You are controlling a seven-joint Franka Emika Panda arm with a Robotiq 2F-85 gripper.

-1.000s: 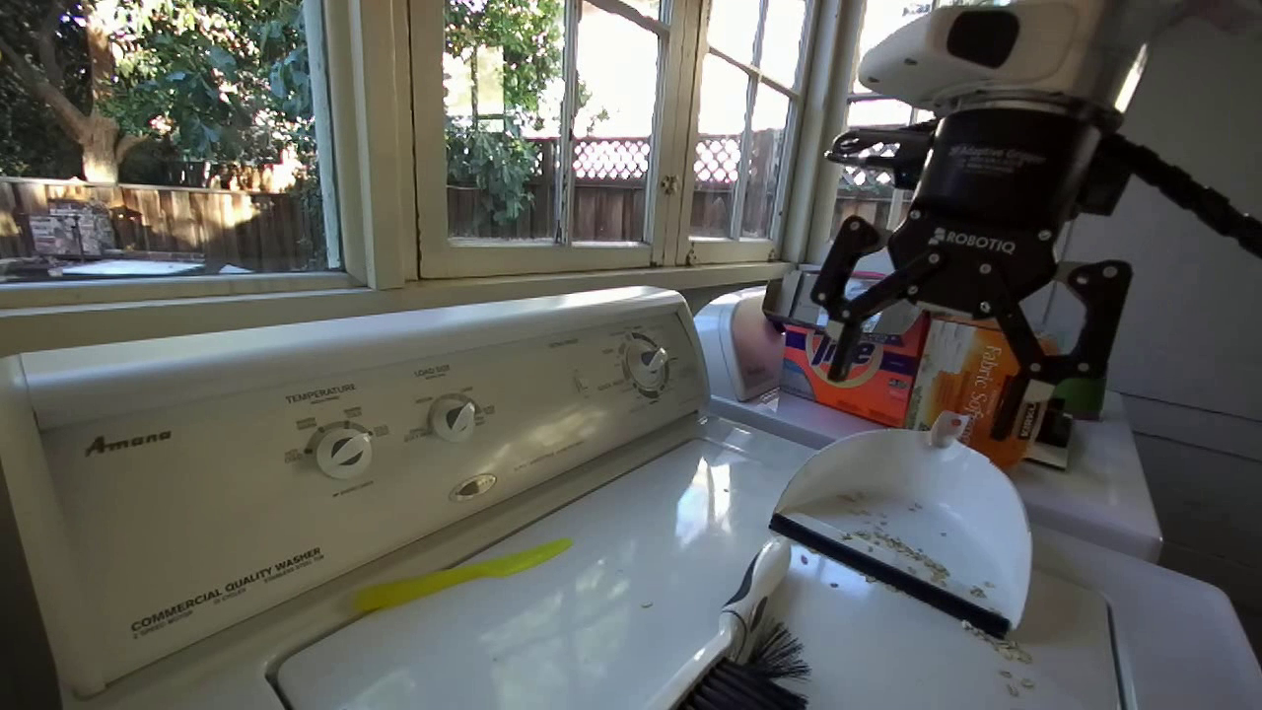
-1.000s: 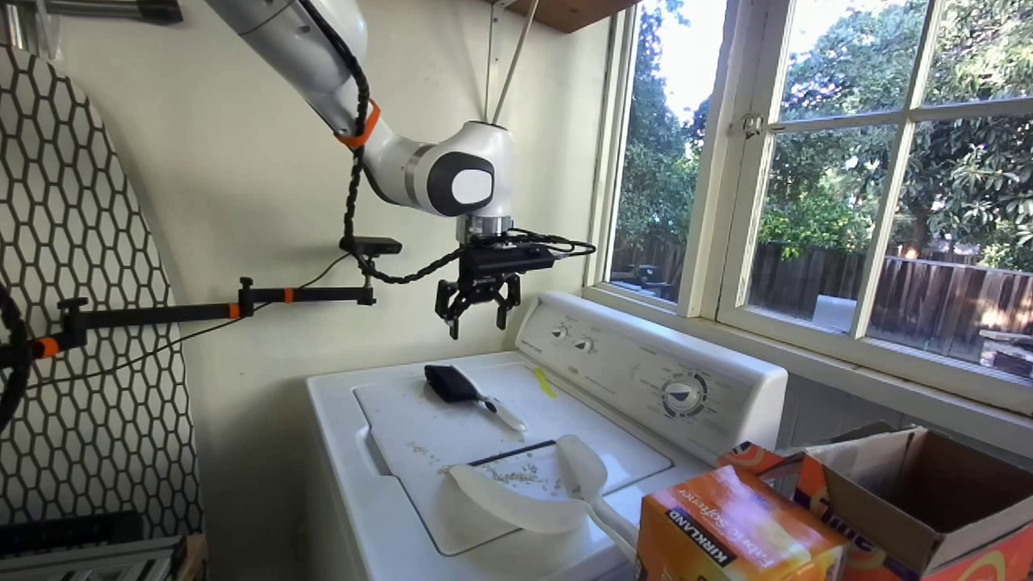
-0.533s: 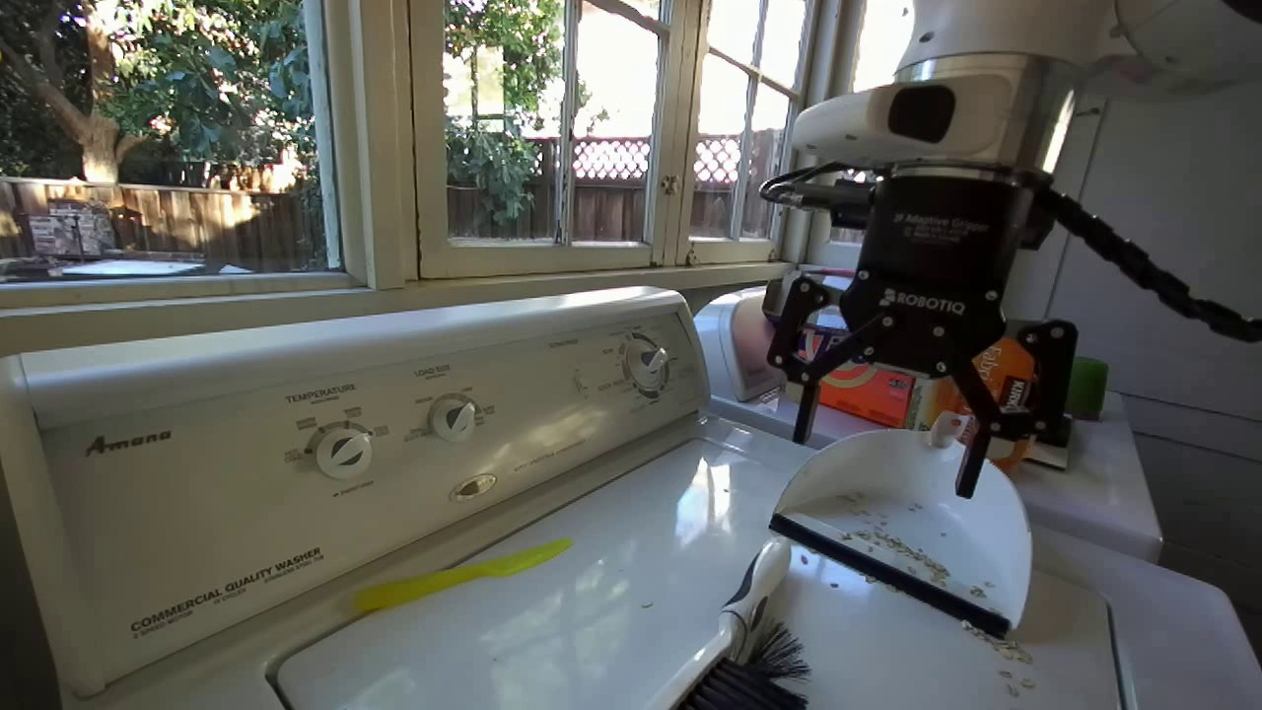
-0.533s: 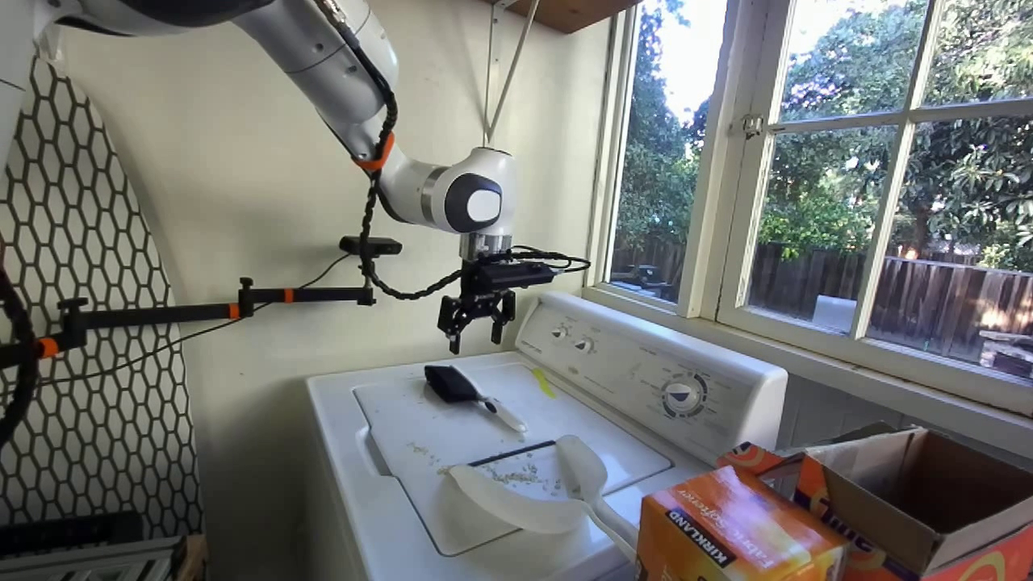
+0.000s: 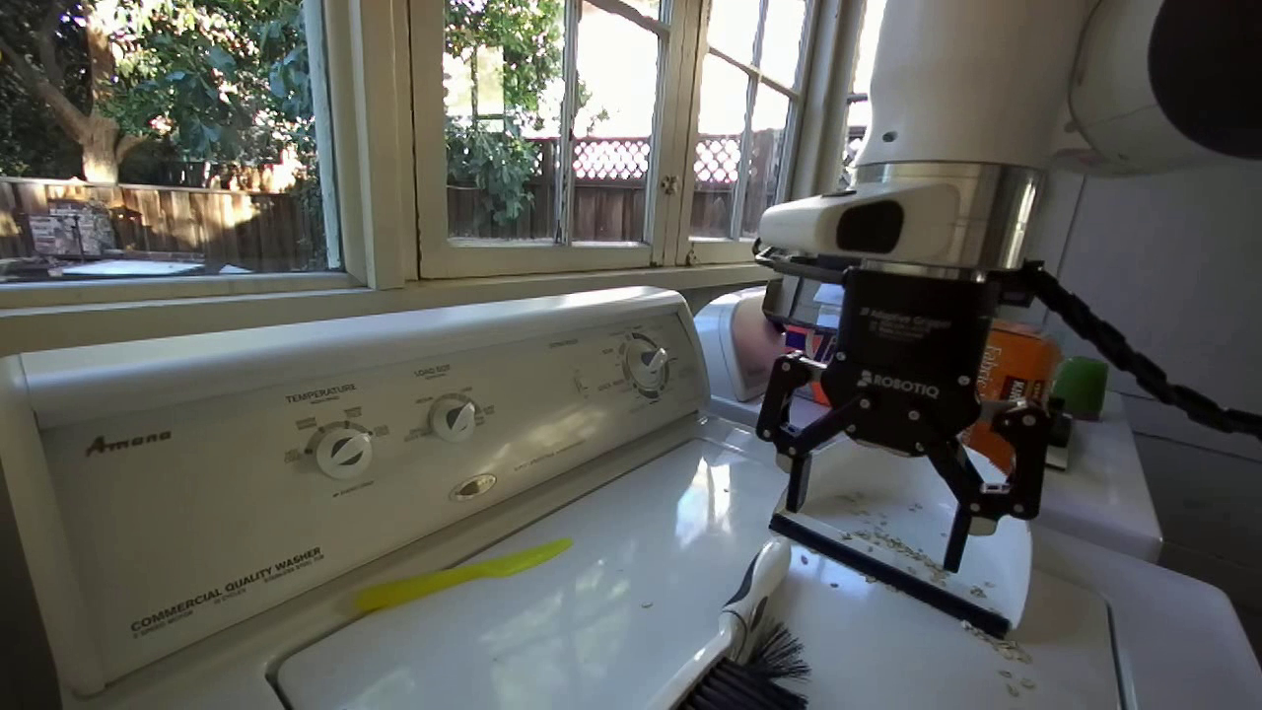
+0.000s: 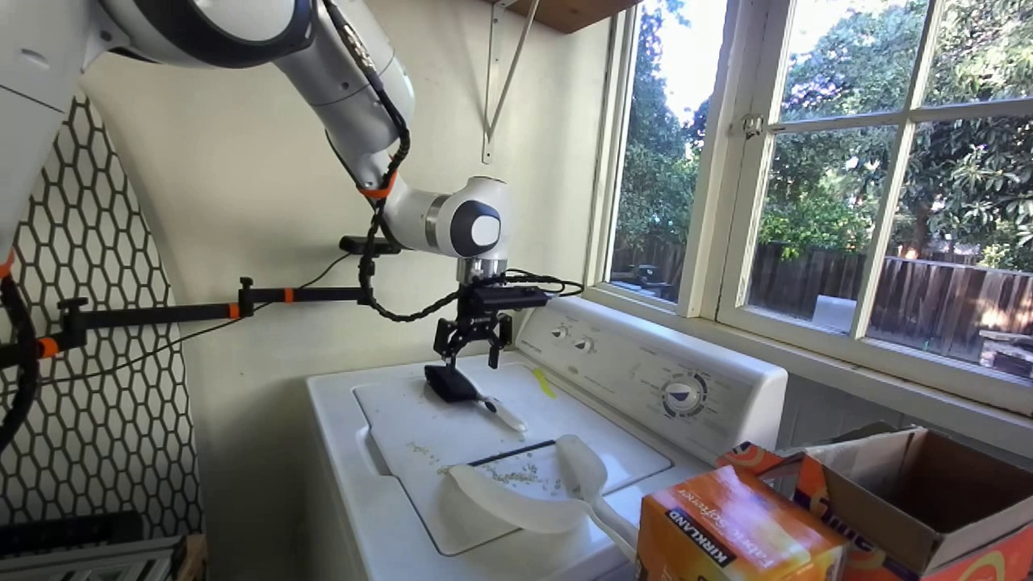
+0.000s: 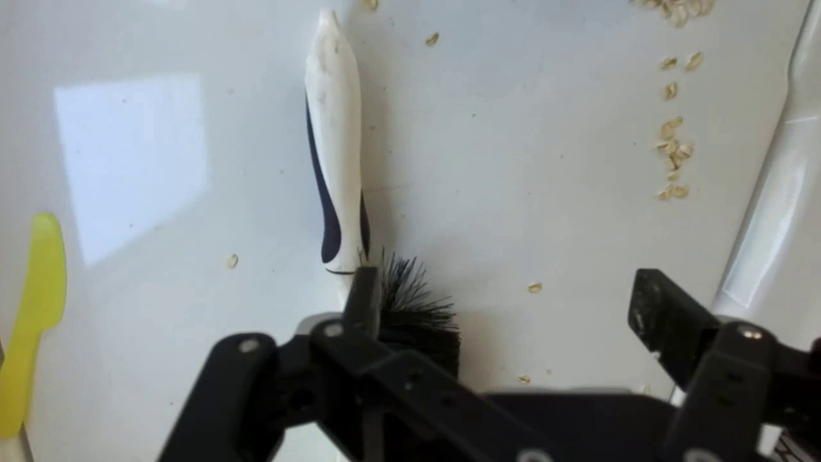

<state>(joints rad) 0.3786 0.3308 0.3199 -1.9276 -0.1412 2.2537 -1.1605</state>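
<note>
My gripper, spread wide, nothing held, hovers above the black-bristled hand brush, which lies ungripped on the washer lid. Some oats already in dustpan; others still loose on lid.

Brush: white handle, dark inlays, black bristles. Robotiq gripper: black. Plastic knife: neon yellow. Dustpan: white, black lip. Oat flakes: tan. Washer: white. Ironing board: black hexagons on white.

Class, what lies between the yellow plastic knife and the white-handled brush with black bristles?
In the wrist view, one pale oat flake, tiny dark specks and a bright patch show between the knife and the brush.
</note>
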